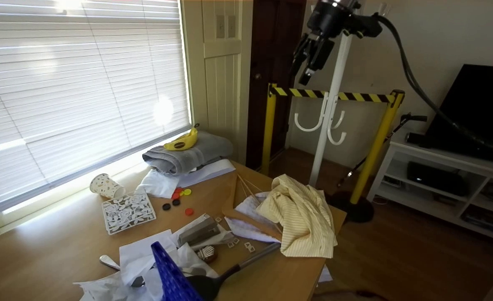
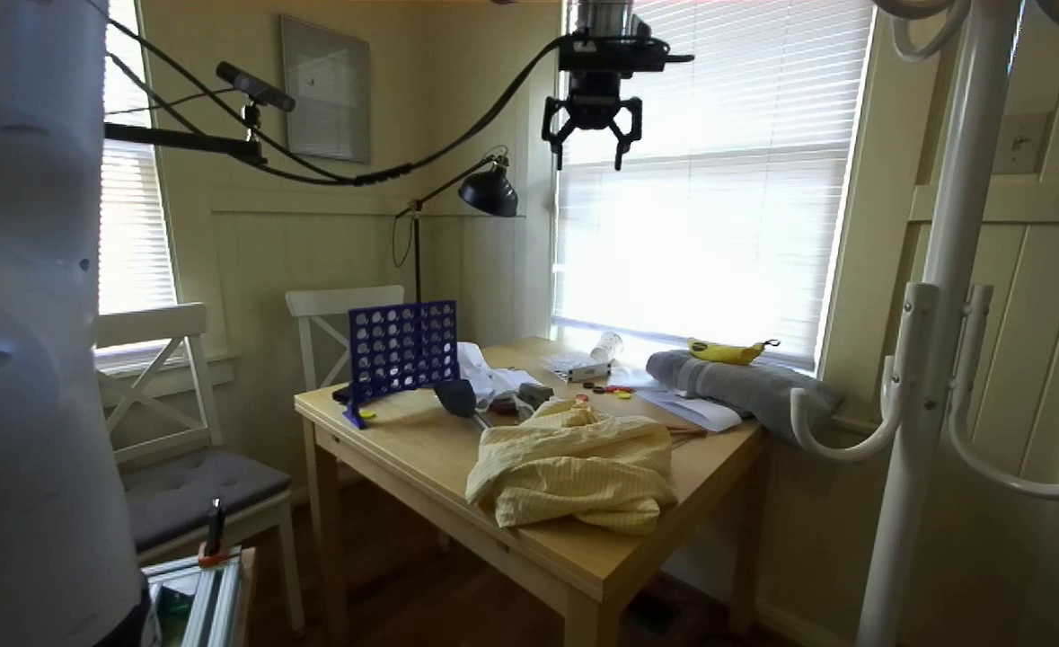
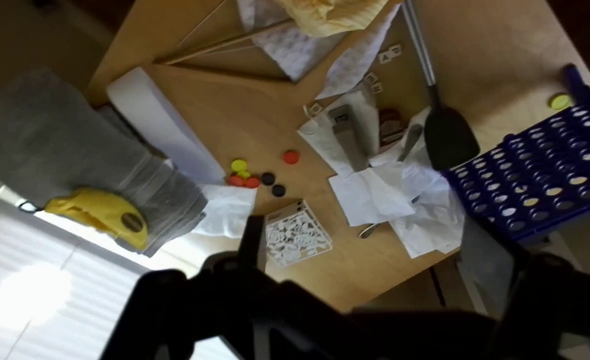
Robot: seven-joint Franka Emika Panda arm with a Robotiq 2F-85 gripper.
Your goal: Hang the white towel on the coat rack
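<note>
A white textured cloth, which looks like the white towel (image 1: 249,205), lies on the table, partly hidden under a crumpled yellow striped cloth (image 1: 302,217). In the wrist view the white towel (image 3: 295,49) shows at the top beside the yellow cloth (image 3: 337,14). In an exterior view the yellow cloth (image 2: 574,463) hides it. The white coat rack (image 1: 336,79) stands behind the table with upturned hooks; it also shows in an exterior view (image 2: 929,395) at the right. My gripper (image 2: 589,163) is open and empty, high above the table; it also shows in an exterior view (image 1: 301,72) and the wrist view (image 3: 364,224).
A blue game grid (image 3: 480,192), black spatula (image 3: 449,140), crumpled papers (image 3: 370,195) and loose discs (image 3: 290,157) lie on the table (image 3: 315,280). A grey towel (image 1: 213,146) with a yellow banana pouch (image 1: 182,141) lies by the window. A striped barrier (image 1: 365,97) stands near the rack.
</note>
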